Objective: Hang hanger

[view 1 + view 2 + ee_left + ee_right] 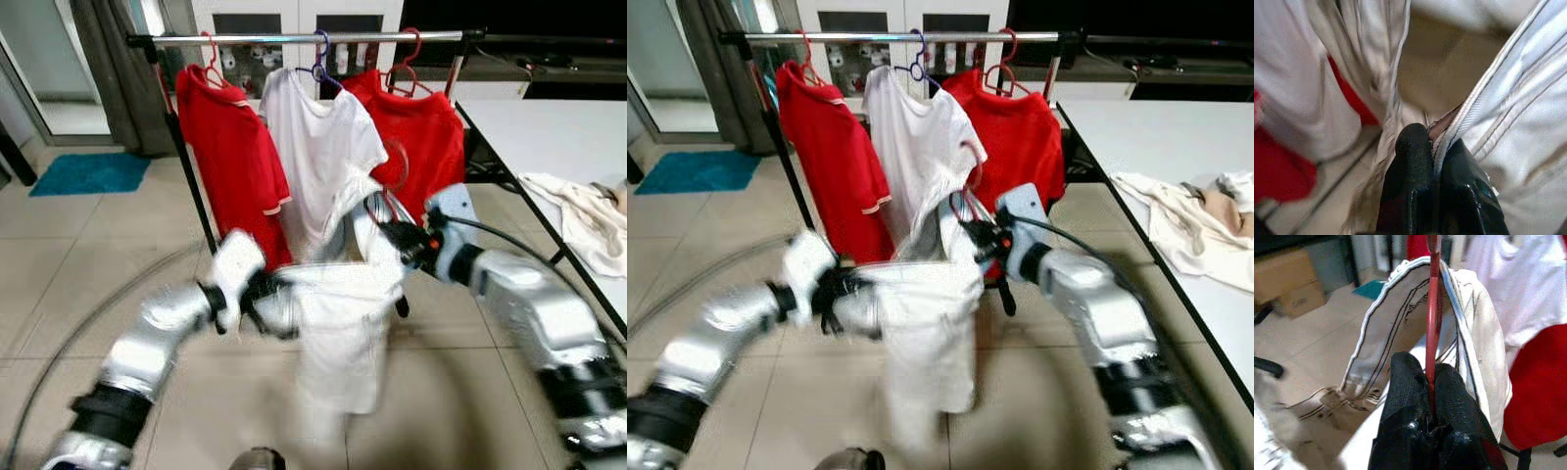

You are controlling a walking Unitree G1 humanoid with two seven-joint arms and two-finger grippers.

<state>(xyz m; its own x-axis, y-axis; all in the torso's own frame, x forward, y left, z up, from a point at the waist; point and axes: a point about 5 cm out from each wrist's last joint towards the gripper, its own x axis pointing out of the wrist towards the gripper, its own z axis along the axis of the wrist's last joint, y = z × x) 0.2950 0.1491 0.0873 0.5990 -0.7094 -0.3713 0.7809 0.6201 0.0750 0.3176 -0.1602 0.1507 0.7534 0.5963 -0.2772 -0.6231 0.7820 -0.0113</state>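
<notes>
A pair of white trousers hangs between my two arms in front of the clothes rail (313, 37). My right gripper (1431, 382) is shut on the red hanger (1433, 308) that runs up through the trousers' waist opening. In the head views that gripper (397, 233) sits at the trousers' upper right, below the hung clothes. My left gripper (1434, 156) is shut on the edge of the white trousers (1508, 132), at the garment's left side (269, 294). The hanger's hook (397, 162) is blurred, below the rail.
On the rail hang a red shirt (230, 147), a white T-shirt (318, 147) and another red shirt (426, 137), each on a hanger. A white table (568, 137) with a crumpled cloth (588, 211) stands at right. A teal mat (88, 173) lies far left on the tiled floor.
</notes>
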